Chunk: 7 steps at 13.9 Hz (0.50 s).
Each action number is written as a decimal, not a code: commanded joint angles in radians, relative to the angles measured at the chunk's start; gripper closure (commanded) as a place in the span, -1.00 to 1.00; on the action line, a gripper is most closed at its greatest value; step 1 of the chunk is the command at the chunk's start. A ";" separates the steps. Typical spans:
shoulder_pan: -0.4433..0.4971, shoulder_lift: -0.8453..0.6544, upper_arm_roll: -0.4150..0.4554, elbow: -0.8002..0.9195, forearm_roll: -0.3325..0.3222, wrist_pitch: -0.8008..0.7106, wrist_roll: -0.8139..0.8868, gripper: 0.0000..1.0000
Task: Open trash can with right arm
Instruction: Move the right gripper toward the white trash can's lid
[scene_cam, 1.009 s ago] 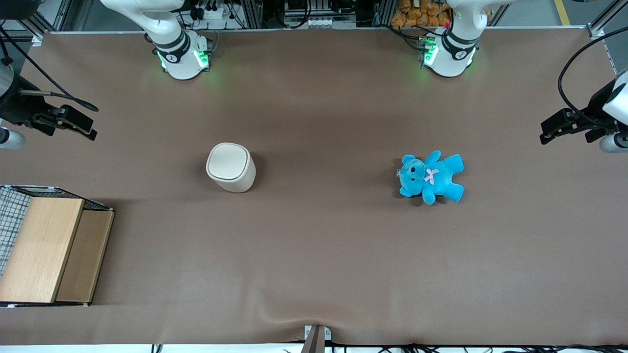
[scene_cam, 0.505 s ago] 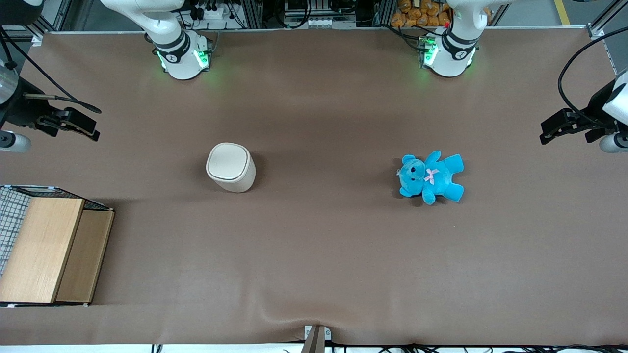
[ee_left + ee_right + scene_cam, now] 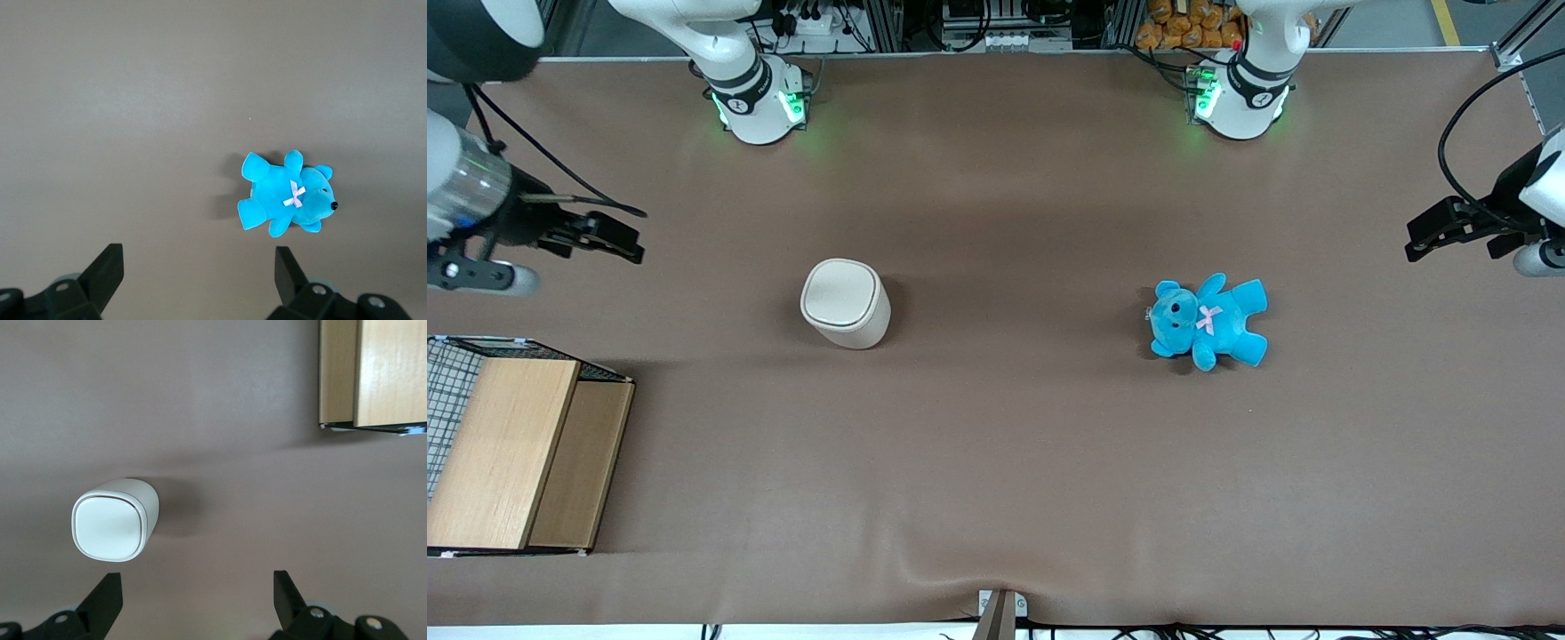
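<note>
The cream-white trash can (image 3: pixel 844 303) stands upright on the brown table with its flat lid shut. The right wrist view shows the trash can (image 3: pixel 115 519) from above, lid closed. The right arm's gripper (image 3: pixel 615 241) hovers at the working arm's end of the table, well apart from the can and a little farther from the front camera than it. In the right wrist view the gripper (image 3: pixel 197 597) is open, with only bare table between its black fingertips (image 3: pixel 109 591).
A wooden box with wire mesh (image 3: pixel 511 449) sits at the working arm's end, nearer the front camera than the can; the box (image 3: pixel 373 373) also shows in the right wrist view. A blue teddy (image 3: pixel 1208 321) lies toward the parked arm's end.
The right arm's gripper has moved toward the trash can, coming in from the table's edge. The can, teddy and box have not moved.
</note>
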 commanded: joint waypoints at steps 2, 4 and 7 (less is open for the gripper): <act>0.065 0.050 0.002 0.000 0.011 0.002 0.155 -0.97; 0.078 0.073 0.002 -0.005 0.011 0.005 0.162 -0.63; 0.101 0.085 0.002 -0.058 0.013 0.043 0.163 -0.08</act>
